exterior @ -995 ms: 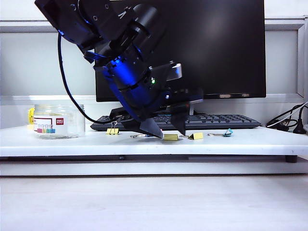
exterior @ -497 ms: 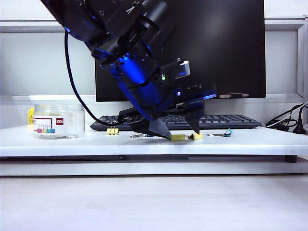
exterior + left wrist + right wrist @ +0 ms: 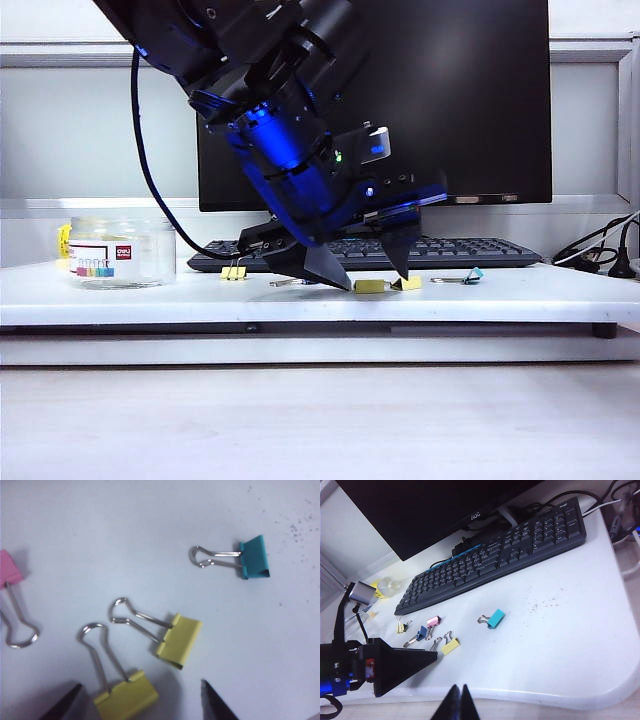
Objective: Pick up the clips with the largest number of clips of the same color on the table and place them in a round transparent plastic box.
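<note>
Left gripper (image 3: 375,280) has been shifted over and its jaws widened to straddle a yellow clip (image 3: 126,698), not yet grasped; right gripper (image 3: 459,703) is kept shut, parked.

Cropped by the left wrist view's edge: small pink binder clip (image 3: 9,569), only part of its body showing, and nearest small yellow binder clip (image 3: 126,698) between the left gripper (image 3: 135,705) fingertips. Hidden in the exterior view behind the black arm: blue and pink clips. Too small there to make out: squat clear plastic jar (image 3: 122,251) contents.
</note>
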Tool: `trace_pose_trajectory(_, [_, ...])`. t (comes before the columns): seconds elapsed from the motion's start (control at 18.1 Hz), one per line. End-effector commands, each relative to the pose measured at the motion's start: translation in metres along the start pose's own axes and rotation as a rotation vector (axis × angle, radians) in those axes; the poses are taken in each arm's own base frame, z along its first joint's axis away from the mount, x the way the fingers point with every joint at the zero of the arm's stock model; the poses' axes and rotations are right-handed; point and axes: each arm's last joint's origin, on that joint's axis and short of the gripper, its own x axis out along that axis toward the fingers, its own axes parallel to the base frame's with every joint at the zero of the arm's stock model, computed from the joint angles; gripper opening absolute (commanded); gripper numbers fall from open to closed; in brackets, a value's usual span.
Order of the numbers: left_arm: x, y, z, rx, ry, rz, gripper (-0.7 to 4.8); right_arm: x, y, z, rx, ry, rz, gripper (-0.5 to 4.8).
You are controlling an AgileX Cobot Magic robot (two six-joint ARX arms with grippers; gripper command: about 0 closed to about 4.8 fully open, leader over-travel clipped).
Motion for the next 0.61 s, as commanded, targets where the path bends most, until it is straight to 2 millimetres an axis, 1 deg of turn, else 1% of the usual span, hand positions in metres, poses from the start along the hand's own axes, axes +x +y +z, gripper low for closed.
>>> trace_pose_trajectory(0.06, [0.0087,0.0155,-0.0406,0.023,0.291,0.109,3.08,0.0001,-0.0002,-0.0001,-0.006,-0.006,0.004,-0.01])
trace_pose_trajectory(0.17, [0.0084,0.0152,-0.0413,0.025,0.297,0.11,3.07,0.0001,-0.0002,-0.0001,-0.006,-0.006,0.004,-0.01])
trace_pose_trajectory(0.22, [0.0084,0.0153,-0.0415,0.025,0.298,0.11,2.92,0.0001,-0.0002,-0.0001,-0.006,-0.006,0.004,-0.01])
trace_pose_trajectory(0.28, [0.0082,0.0155,-0.0419,0.026,0.303,0.112,2.63,0.0001,-0.0002,-0.0001,-0.006,-0.006,0.004,-0.01])
trace_pose_trajectory(0.39, [0.0078,0.0154,-0.043,0.03,0.314,0.113,2.56,0.0001,-0.0002,-0.0001,-0.006,-0.006,0.004,-0.01])
trace_pose_trajectory(0.44, [0.0075,0.0151,-0.0437,0.035,0.319,0.115,2.36,0.0001,-0.0002,-0.0001,-0.006,-0.006,0.004,-0.01])
trace_pose_trajectory(0.61, [0.0071,0.0144,-0.0448,0.047,0.328,0.115,2.36,0.0001,-0.0002,-0.0001,-0.006,-0.006,0.004,-0.01])
